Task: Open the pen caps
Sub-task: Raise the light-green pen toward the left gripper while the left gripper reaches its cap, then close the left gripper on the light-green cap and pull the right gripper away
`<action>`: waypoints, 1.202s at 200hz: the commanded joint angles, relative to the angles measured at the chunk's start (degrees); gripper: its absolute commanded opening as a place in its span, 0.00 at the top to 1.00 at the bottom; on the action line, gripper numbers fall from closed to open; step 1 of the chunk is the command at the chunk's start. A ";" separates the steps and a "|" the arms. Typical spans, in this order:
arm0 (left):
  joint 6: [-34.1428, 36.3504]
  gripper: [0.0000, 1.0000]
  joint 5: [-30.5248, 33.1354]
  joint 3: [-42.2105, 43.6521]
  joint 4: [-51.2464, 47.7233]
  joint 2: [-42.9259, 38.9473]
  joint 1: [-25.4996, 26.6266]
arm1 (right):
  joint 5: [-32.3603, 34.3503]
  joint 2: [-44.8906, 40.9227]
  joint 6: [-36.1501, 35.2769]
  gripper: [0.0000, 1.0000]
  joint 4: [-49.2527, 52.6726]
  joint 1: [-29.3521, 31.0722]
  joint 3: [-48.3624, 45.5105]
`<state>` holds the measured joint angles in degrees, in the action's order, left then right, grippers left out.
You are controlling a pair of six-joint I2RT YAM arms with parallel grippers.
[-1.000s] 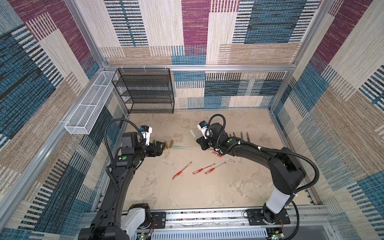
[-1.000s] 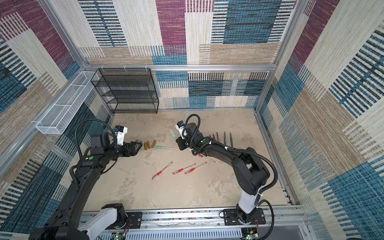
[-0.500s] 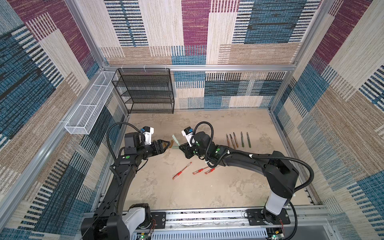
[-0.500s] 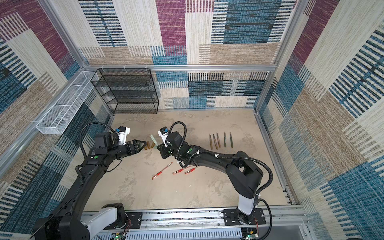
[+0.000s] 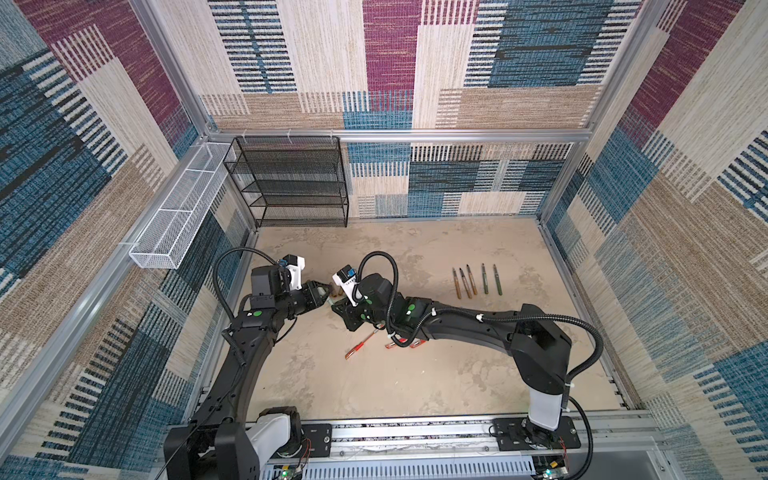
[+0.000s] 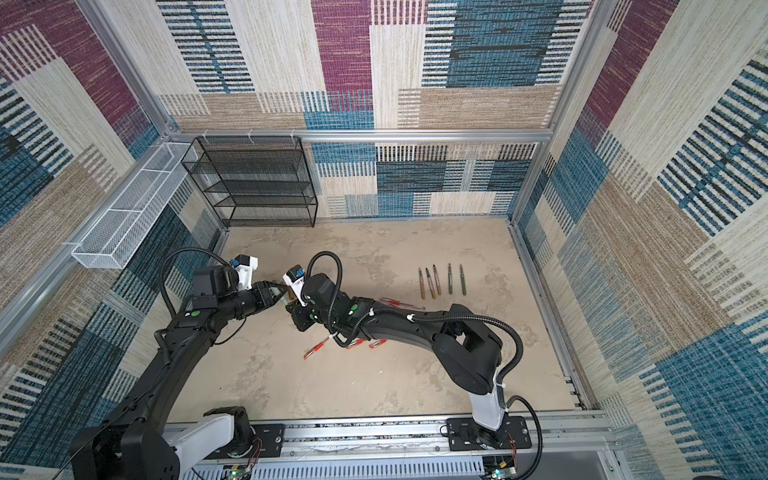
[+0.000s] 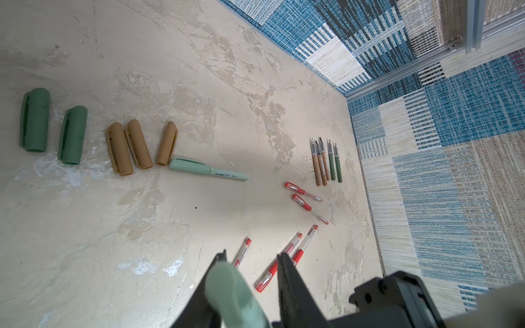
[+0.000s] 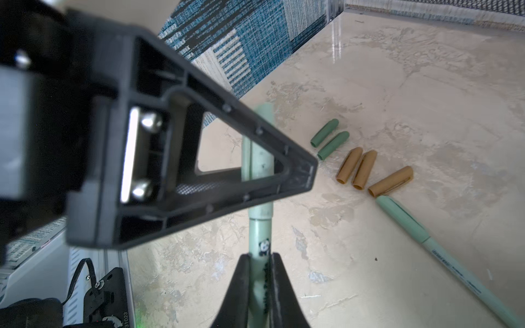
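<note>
My right gripper [image 8: 260, 257] is shut on the barrel of a pale mint pen [image 8: 260, 238], held above the table at centre left. My left gripper [image 7: 251, 255] meets it head-on, with its jaws closed in around the pen's mint cap [image 7: 227, 286]. The cap lies against one finger, and a thin gap shows at the other's tip. In both top views the grippers [image 5: 326, 293] [image 6: 291, 309] nearly touch. On the table lie loose pen caps: two dark green [image 7: 34, 119] and three golden brown [image 7: 139, 143]. A second capped mint pen [image 7: 207, 170] lies beside them.
Several capped red pens [image 7: 302, 191] [image 5: 361, 347] lie scattered under and near my right arm. A row of uncapped barrels [image 5: 476, 282] lies at the right. A black wire shelf [image 5: 291, 183] stands at the back left. A white mesh basket [image 5: 178, 220] hangs on the left wall.
My right arm carried the mint pen leftward to the left gripper. The left gripper stayed almost in place and its jaws closed from wide open around the cap.
</note>
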<state>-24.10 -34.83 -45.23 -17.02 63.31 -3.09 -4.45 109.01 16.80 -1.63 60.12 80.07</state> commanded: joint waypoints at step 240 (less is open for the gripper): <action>1.63 1.00 5.94 -2.14 -2.25 -1.09 -4.35 | -4.84 1.00 0.93 1.00 0.46 0.18 -5.40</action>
<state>-24.91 -35.73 -45.63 -20.91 62.19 -5.34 -9.91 110.87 16.56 -3.77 60.34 76.42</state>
